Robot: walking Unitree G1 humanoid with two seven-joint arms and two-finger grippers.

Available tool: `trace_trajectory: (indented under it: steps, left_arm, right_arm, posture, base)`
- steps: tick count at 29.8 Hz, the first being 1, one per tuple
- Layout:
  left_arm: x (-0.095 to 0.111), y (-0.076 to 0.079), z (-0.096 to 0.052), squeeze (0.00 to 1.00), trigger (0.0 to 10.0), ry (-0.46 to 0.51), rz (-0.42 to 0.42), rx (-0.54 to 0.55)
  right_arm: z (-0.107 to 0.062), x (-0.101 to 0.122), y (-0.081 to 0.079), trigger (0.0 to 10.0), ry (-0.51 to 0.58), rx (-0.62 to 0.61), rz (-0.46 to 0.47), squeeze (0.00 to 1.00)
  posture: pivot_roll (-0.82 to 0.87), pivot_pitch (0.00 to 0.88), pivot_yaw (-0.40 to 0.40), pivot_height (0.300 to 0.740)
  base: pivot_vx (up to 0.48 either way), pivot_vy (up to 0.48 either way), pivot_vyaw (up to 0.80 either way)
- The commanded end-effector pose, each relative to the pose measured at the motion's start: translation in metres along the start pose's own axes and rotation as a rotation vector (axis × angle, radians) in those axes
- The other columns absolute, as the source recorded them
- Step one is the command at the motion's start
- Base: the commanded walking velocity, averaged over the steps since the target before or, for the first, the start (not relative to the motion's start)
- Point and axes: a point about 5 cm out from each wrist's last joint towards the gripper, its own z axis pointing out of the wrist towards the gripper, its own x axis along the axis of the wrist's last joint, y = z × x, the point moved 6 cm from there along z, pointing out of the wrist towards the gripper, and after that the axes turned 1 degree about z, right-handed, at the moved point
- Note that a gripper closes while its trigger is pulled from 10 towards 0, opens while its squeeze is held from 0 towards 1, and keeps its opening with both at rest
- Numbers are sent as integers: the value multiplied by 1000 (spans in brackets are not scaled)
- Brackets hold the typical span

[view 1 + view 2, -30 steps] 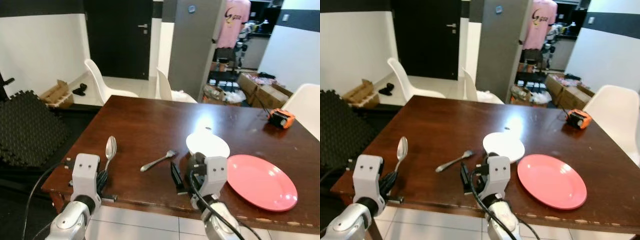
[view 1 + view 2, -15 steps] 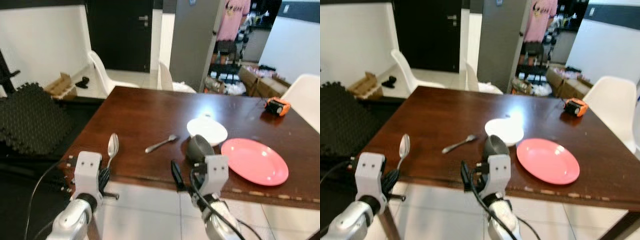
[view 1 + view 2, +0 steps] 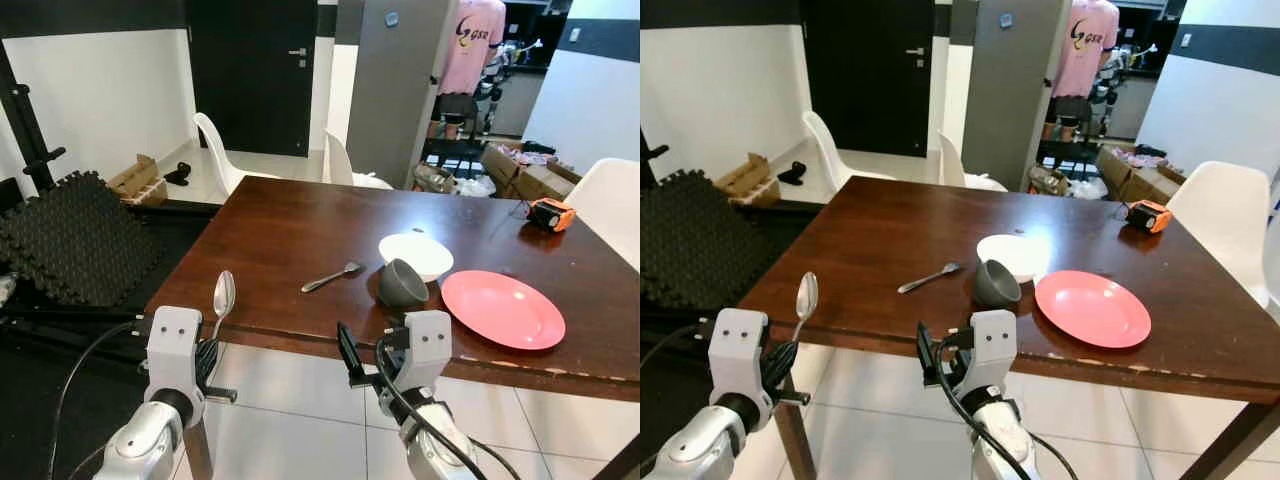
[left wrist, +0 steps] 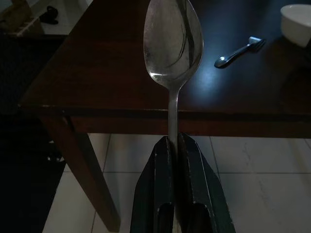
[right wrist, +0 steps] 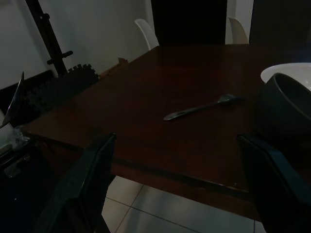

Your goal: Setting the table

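Left gripper (image 4: 176, 141): jaws clamped on the spoon (image 4: 173, 58) handle, bowl upright, held off the near edge of the wooden table (image 3: 290, 240). Right gripper (image 5: 177, 145): fingers wide apart, nothing between them, also short of the table edge. On the table: fork (image 3: 332, 277) near the middle, grey bowl (image 3: 402, 284) just beside the white bowl (image 3: 416, 252), pink plate (image 3: 502, 308) to the right. Head views add an orange tape measure (image 3: 551, 213) at the far corner and white chairs (image 3: 228, 154); the wrist views are dark.
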Motion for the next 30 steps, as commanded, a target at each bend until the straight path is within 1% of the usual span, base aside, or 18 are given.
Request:
trace_trajectory:
  steps: [1,4,7,10,30]
  left_arm:
    - [-3,2,0,0,10000,-3,-2,-9]
    - [-3,2,-1,0,10000,-4,1,-9]
    - [-4,2,-1,0,10000,-6,4,-9]
    - [-4,2,-1,0,10000,-8,4,-8]
    - [-8,6,0,0,10000,-17,5,-14]
  right_arm:
    - [-1,-1,2,10000,-1,-7,-3,0]
    - [-1,1,2,10000,10,-1,-7,0]
    - [0,3,7,10000,19,-19,1,0]
    - [0,4,8,10000,22,-20,-3,0]
    - [-2,1,3,10000,12,1,4,0]
  posture:
    - [30,46,47,740]
    - [29,46,46,740]
    - [31,46,45,740]
    - [30,48,44,740]
    - [29,58,45,740]
  base:
    - [0,0,0]
    - [0,0,363]
    - [0,0,748]
    - [0,0,748]
    - [0,0,748]
